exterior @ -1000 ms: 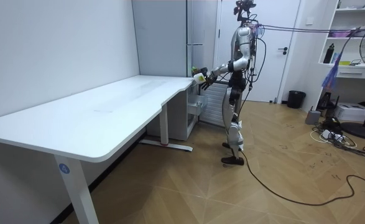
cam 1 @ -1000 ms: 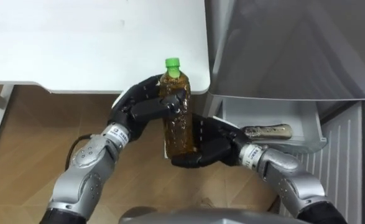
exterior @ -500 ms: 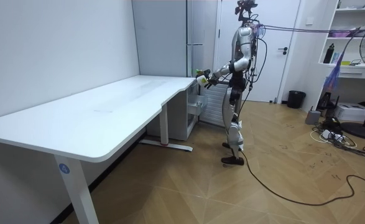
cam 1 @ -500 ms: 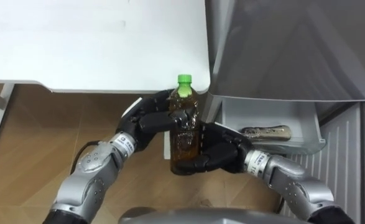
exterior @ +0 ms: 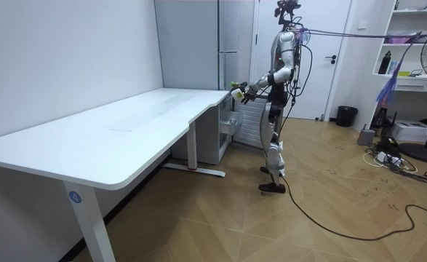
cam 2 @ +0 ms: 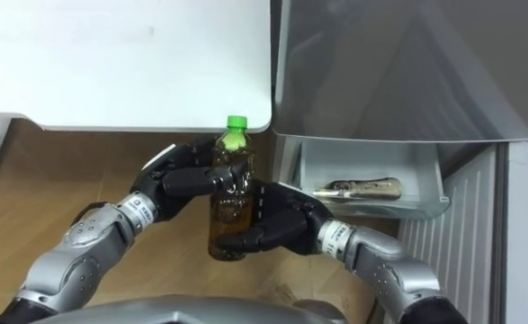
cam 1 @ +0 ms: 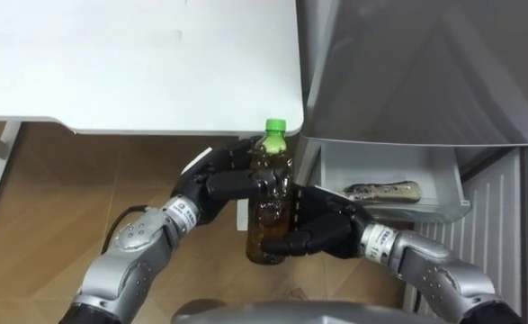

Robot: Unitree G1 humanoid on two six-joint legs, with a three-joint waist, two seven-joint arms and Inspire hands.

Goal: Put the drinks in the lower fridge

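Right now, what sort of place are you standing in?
Likely an office or test room, not a kitchen: a long white desk, a tall grey fridge with its lower drawer open, and wall shelves beside a door.

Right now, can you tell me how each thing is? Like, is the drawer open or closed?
tea bottle: upright, cap on, held in the left hand.
left hand: curled round the tea bottle.
right hand: open, against the tea bottle.
fridge drawer: open.
drink in the drawer: lying on its side.
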